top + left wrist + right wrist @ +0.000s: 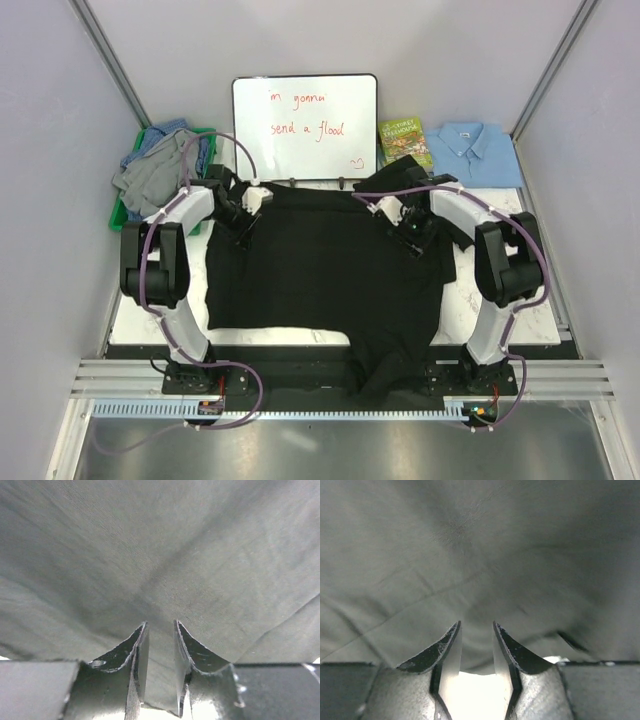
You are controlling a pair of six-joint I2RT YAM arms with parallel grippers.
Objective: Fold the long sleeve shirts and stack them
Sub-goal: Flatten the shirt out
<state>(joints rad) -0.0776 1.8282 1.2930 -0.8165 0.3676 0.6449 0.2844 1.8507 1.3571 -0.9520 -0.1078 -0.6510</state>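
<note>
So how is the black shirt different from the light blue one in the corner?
The black shirt is spread out wide in the middle of the table; the light blue shirt is folded small and neat at the far right. The black shirt droops over the near edge; the light blue shirt lies flat, collar showing. Both are shirts.

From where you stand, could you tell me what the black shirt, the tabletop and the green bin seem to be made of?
Black shirt: thin woven cloth, matte, with fine weave lines and soft creases. Tabletop: hard, smooth, white with grey veining, perhaps marble or a laminate. Green bin: likely rigid plastic, judging by its even bright colour.
</note>
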